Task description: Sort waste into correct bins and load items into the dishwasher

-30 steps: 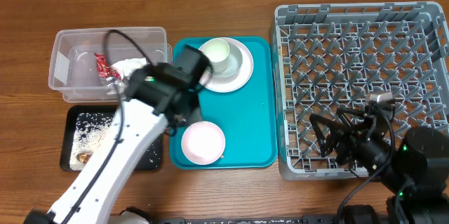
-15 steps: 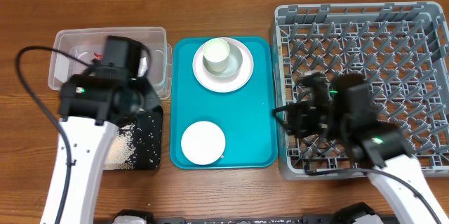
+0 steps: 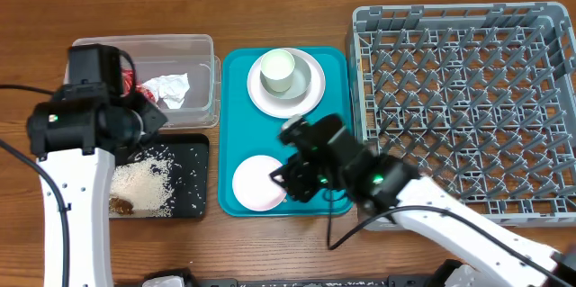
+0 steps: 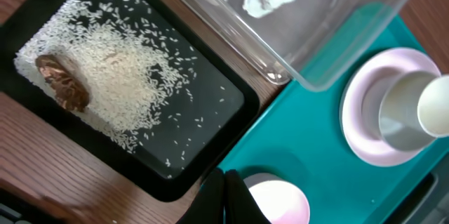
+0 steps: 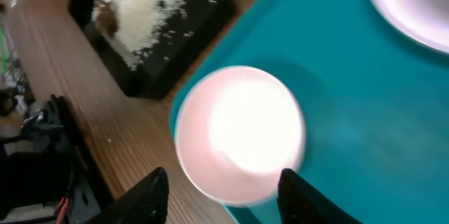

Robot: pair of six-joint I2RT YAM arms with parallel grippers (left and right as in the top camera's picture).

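Hovering right gripper: jaws apart above your bowl; contact unclear.
Left gripper: closed; you hold nothing.
Bowl: on teal tray, beside black tray.

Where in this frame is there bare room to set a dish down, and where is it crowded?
The grey rack shows no dishes. The teal tray has a free strip between the plate and the rack. Crowded: the tray's lower half, where the open right gripper hangs beside the bowl.
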